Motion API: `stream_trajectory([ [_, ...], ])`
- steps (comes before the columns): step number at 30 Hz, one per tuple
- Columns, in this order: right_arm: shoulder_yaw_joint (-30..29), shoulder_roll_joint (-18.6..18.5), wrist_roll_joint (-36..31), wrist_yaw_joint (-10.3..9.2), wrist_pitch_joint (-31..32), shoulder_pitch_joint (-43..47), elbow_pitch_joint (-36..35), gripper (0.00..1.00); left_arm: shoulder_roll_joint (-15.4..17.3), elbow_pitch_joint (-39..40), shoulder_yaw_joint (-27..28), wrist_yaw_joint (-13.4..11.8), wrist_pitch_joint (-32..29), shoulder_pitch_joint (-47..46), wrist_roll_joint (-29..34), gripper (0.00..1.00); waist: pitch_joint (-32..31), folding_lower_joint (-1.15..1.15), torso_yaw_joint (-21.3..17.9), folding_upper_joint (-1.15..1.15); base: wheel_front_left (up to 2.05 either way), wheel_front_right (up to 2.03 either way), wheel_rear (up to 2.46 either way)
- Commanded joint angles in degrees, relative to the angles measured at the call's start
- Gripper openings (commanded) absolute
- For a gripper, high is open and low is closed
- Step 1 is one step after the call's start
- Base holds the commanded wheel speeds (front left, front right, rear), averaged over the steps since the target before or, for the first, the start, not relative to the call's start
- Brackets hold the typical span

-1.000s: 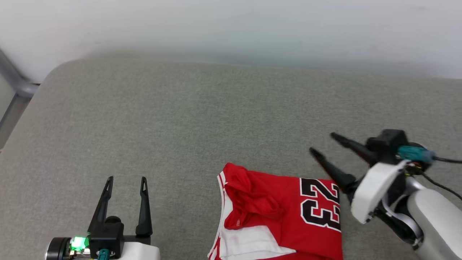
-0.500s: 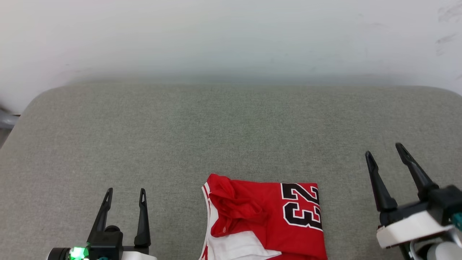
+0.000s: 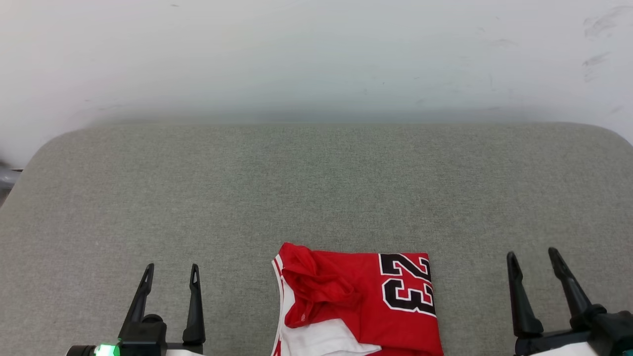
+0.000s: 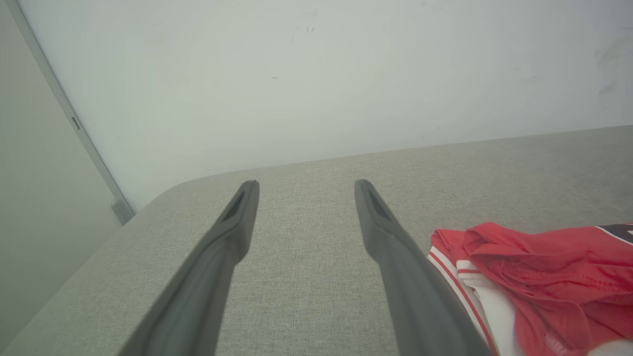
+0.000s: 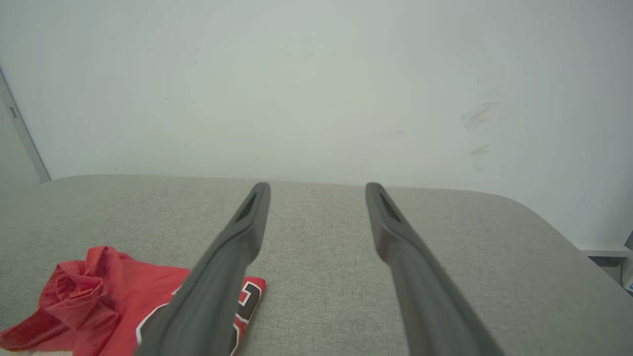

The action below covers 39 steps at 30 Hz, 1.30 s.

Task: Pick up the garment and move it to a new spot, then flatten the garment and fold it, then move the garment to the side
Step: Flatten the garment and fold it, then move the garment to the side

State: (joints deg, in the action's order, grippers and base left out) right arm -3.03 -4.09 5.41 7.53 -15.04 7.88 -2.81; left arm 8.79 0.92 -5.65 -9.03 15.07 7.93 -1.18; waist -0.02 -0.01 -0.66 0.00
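The garment, a red jersey T-shirt with a black white-outlined "23" and a white sleeve, lies folded on the grey cushion at the bottom centre of the head view. Its upper left corner is bunched. My left gripper stands open at the lower left, apart from the cloth, nothing between its fingers. My right gripper stands open at the lower right, also apart from it. The left wrist view has the garment to the right of the left gripper. In the right wrist view the garment lies left of the right gripper.
A pale wall runs along the cushion's far edge. The cushion's rounded corners show at the far left and far right. A grey metal rail stands by the wall off the left corner. Bare cushion stretches beyond and beside the garment.
The right arm has drawn back from beside the garment to the lower right, fingers now pointing up the view. The head camera has shifted too. The left gripper stays put; the garment lies as before.
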Motion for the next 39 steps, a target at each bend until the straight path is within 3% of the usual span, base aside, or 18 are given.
stream_trajectory([
  [1,-0.1,0.44,0.38,-0.09,-0.14,1.0,0.12,1.0,0.04,0.08,0.14,0.23,0.13,0.49,-0.06,1.0,-0.02,0.01,-0.05,0.0,0.0,0.0,0.0],
  [11,-0.1,0.66,-0.08,-0.09,-0.13,-0.09,0.9,1.0,-0.2,-0.47,0.62,0.66,0.13,0.67,0.04,1.0,-0.07,0.01,0.18,0.0,0.0,0.0,0.0],
  [17,1.7,-4.45,1.86,-0.09,3.09,-6.69,1.69,1.0,-0.33,-0.72,0.51,1.04,0.13,0.14,0.17,1.0,0.33,0.01,0.8,0.0,0.0,0.0,0.0],
  [21,5.65,-8.96,6.12,-0.08,11.81,-13.03,2.26,1.0,-0.42,-0.9,0.34,1.42,0.13,-0.81,0.27,1.0,0.93,0.01,1.75,0.0,0.0,0.0,0.0],
  [29,16.45,-16.28,19.21,-0.08,37.86,-21.53,3.67,1.0,-0.88,-1.27,0.21,1.8,0.13,-1.26,0.21,1.0,1.79,0.01,3.47,0.0,0.0,0.0,0.0],
  [32,18.73,-17.84,24.37,-0.08,47.25,-23.22,5.09,1.0,-1.01,-1.17,0.35,1.88,0.13,-1.53,0.21,1.0,2.41,0.01,3.8,0.0,0.0,0.0,0.0],
  [33,18.73,-17.84,24.37,-0.08,47.25,-23.22,5.09,1.0,-1.01,-1.17,0.35,1.88,0.13,-1.53,0.21,1.0,2.41,0.01,3.8,0.0,0.0,0.0,0.0],
  [39,21.59,-19.43,31.5,-0.07,60.94,-23.45,8.08,1.0,-1.17,-1.18,0.19,2.29,0.13,-2.85,0.4,1.0,4.13,0.01,4.8,0.0,0.0,0.0,0.0],
])
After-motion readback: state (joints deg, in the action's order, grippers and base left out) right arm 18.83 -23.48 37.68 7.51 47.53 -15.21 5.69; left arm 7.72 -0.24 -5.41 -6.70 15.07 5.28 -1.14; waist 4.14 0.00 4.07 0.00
